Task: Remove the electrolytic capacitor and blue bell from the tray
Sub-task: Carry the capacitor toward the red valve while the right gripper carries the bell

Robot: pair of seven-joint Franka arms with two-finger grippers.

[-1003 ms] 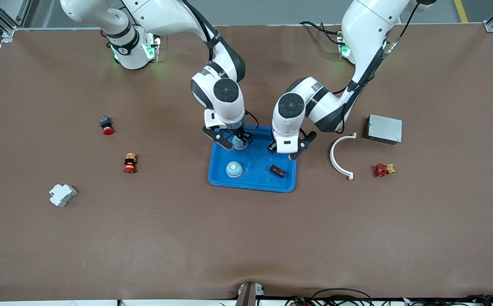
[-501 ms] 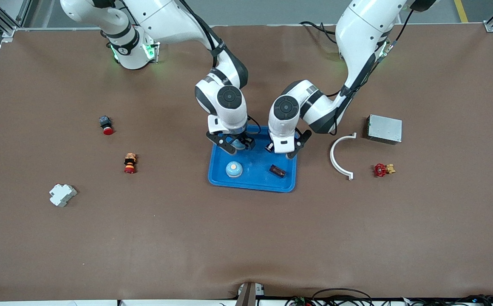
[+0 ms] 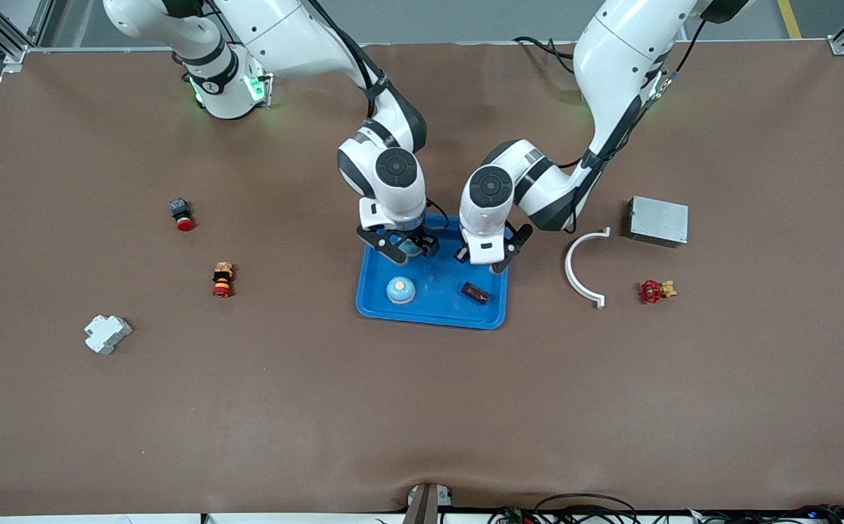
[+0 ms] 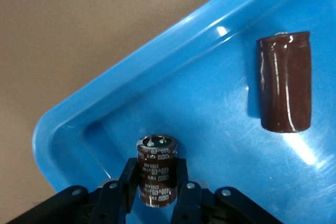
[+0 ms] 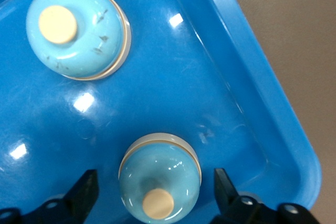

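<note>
Brown desk [image 3: 422,407] under a blue tray [image 3: 429,309]: my left fingers [image 4: 181,184] clamp a capacitor [image 4: 156,169]; my right fingers [image 5: 86,190] stand apart around a bell [image 5: 159,177].

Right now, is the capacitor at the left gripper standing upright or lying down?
Lying down: the capacitor lies on its side in the tray, clamped by the left gripper; the other capacitor lies flat.
</note>
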